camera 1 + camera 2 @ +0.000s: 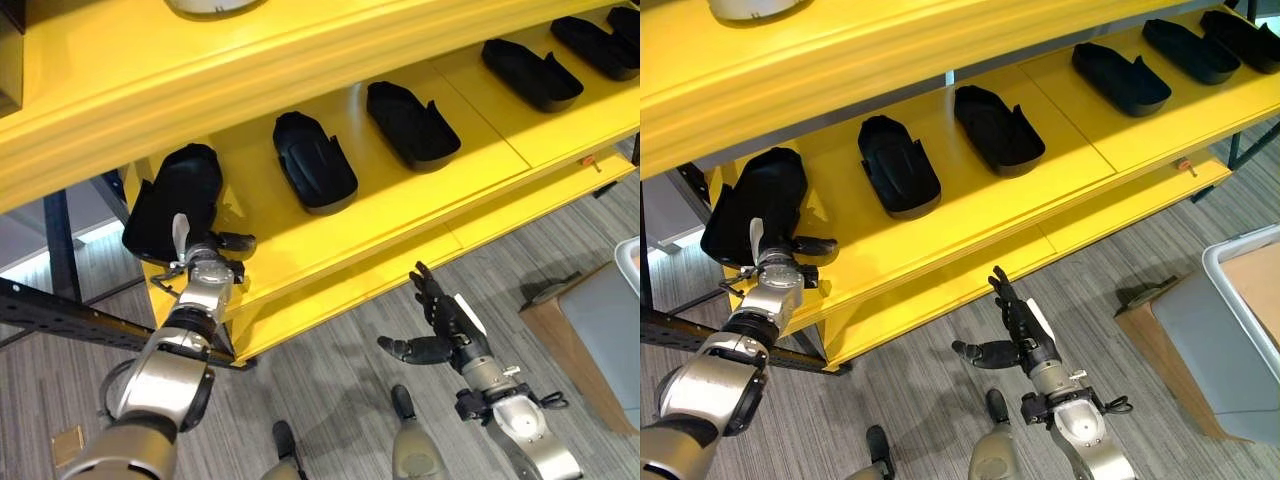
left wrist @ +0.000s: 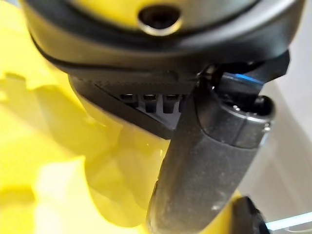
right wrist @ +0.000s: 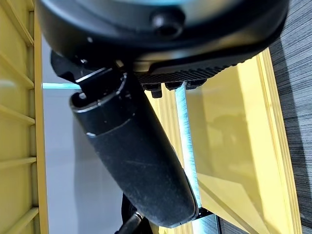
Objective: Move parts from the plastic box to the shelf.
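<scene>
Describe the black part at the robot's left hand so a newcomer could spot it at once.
Find the yellow shelf with its row of black parts. Go to the row's left end, at the shelf's corner, where the black part lies against the left hand. Unlike its neighbours, which lie alone, it overhangs the shelf edge and has a hand on it.

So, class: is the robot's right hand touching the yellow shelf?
Apart. In the left eye view the right robot hand hangs open over grey floor, with its fingertips overlapping the lower yellow shelf's edge in the view.

I count six black moulded parts (image 1: 314,160) in a row along the yellow shelf (image 1: 300,235); the one at its left end (image 1: 180,195) overhangs the left side edge, tilted, against my left hand (image 1: 205,262).
</scene>
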